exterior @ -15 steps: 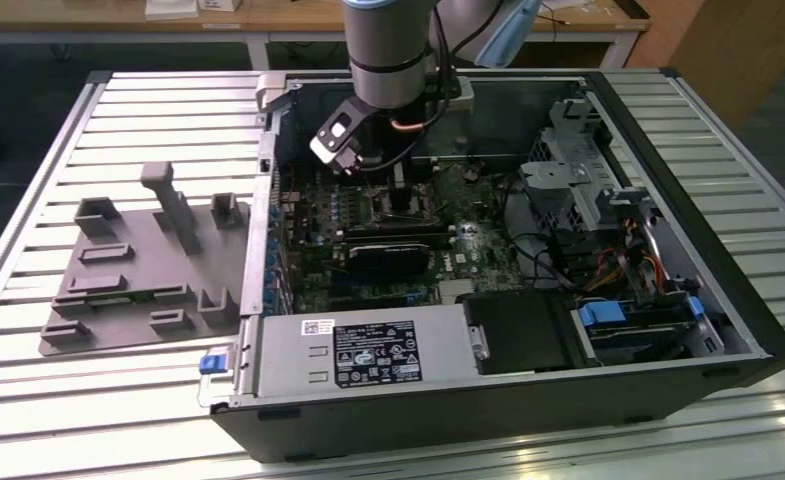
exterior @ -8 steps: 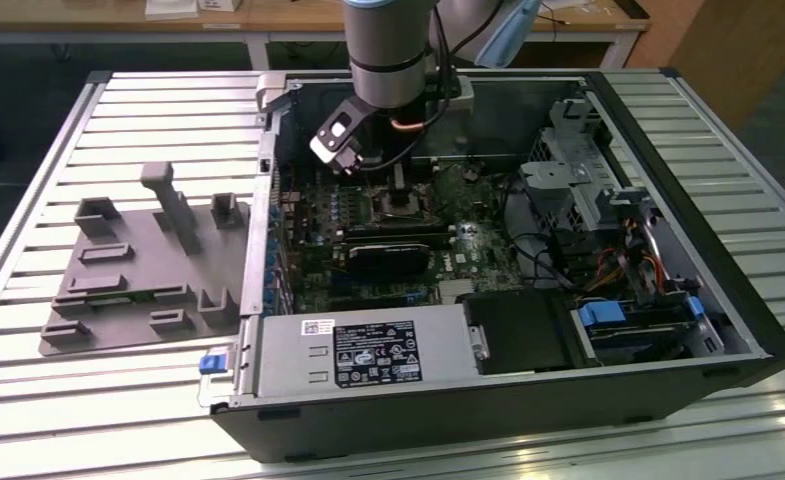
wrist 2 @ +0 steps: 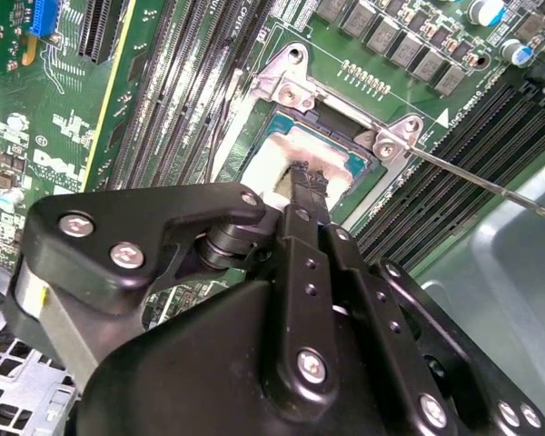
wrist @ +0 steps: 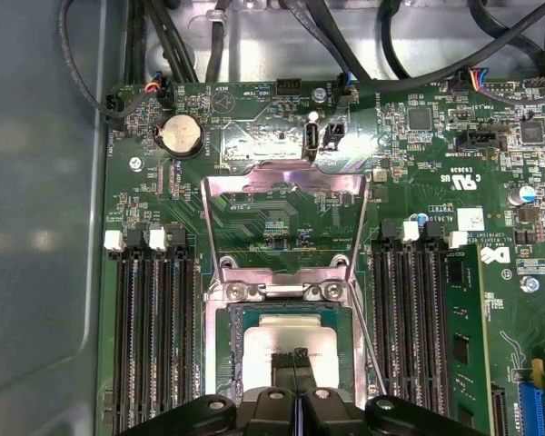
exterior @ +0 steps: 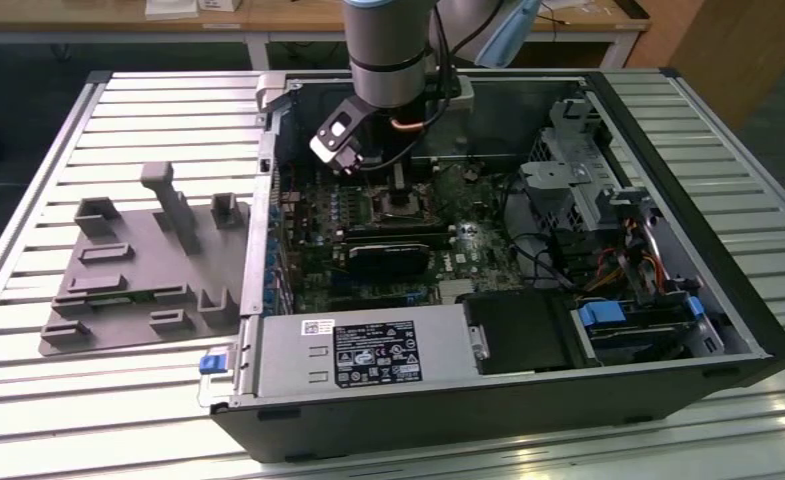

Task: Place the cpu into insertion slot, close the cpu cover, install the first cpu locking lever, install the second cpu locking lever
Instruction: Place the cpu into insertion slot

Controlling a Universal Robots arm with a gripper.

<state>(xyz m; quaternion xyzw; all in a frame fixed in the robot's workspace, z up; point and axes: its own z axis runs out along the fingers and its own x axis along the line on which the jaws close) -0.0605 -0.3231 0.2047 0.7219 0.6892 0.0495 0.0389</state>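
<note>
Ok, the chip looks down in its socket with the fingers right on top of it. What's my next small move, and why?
Probably lift the fingers straight up off the chip. It seems to lie flat in the socket, and the cover is flipped back open. The shut fingers stand where it would have to swing down.

I see the cpu [wrist: 295,334] lying in the insertion slot [wrist: 220,363], my hand [wrist: 295,357] right above it. The cpu cover [wrist: 286,179] stands open just beside the slot, and memory slots [wrist: 154,336] flank both.
</note>
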